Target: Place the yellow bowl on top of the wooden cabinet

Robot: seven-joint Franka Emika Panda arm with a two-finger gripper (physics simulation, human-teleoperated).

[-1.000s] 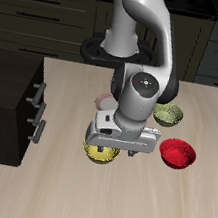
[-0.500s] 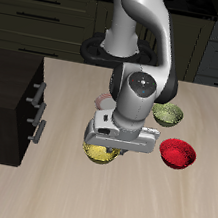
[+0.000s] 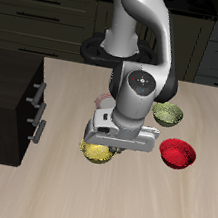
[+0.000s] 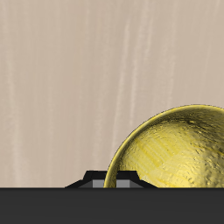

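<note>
The gripper [image 3: 103, 144] hangs low over the yellow bowl [image 3: 97, 152], which sits on the light table [image 3: 143, 214] near its middle, at about 3 o'clock from the wooden cabinet [image 3: 7, 93] and well apart from it. This looks like the grasping step: the bowl appears to rest on the wood, not lifted. The fingertips show close together below the gripper body in the exterior view, and the wrist view shows one on each side of the bowl's rim [image 4: 175, 153], so they are pinched on the rim. Next, I judge, comes a lift, then a carry toward 9 o'clock onto the cabinet's flat top. An olive-green bowl [image 3: 168, 114] and a red bowl [image 3: 177, 153] sit toward 2 and 3 o'clock of the gripper
</note>
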